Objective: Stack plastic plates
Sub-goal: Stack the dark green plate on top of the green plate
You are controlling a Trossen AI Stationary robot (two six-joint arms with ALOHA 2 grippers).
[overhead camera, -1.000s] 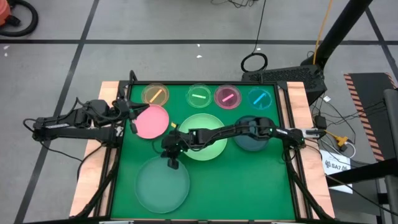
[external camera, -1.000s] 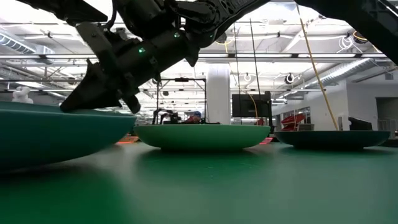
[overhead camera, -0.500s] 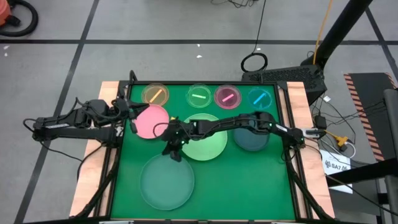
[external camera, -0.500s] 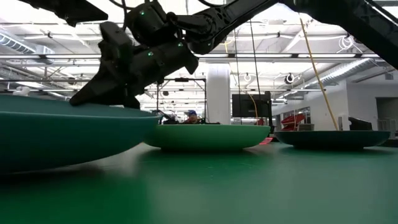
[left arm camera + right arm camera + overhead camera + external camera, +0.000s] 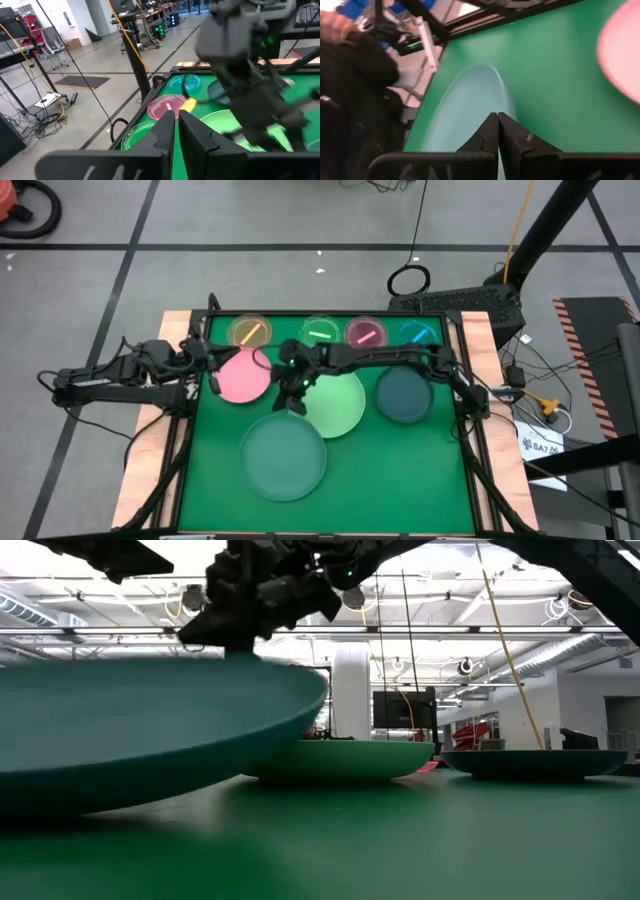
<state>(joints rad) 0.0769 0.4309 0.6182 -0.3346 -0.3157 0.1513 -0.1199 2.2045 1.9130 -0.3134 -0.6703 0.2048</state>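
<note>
My right gripper is shut on the large teal plate, which fills the left of the low view. The plate's far right part overlaps the near left edge of the light green plate. My left gripper is shut high above the left rim of the large pink plate. The dark teal plate lies at the right. The small amber, green, pink and blue plates, each with a stick-like mark, stand in a row along the far edge. My left gripper is above the pink plate's left rim; it does not touch it. My right gripper pinches the large teal plate's far rim between its two fingers, coming from above and slanting down. The plate is tilted, its held rim raised and its near part low by the table.
The green mat has free room at the near right. Wooden rails run along the table's left and right sides. The right arm reaches across the far half of the table, over the light green plate.
My right gripper has gone toward the far edge and the table's right, staying shut. It has drawn the large teal plate along toward the light green plate. The plate's held rim has risen, and it now overlaps the green plate's edge.
</note>
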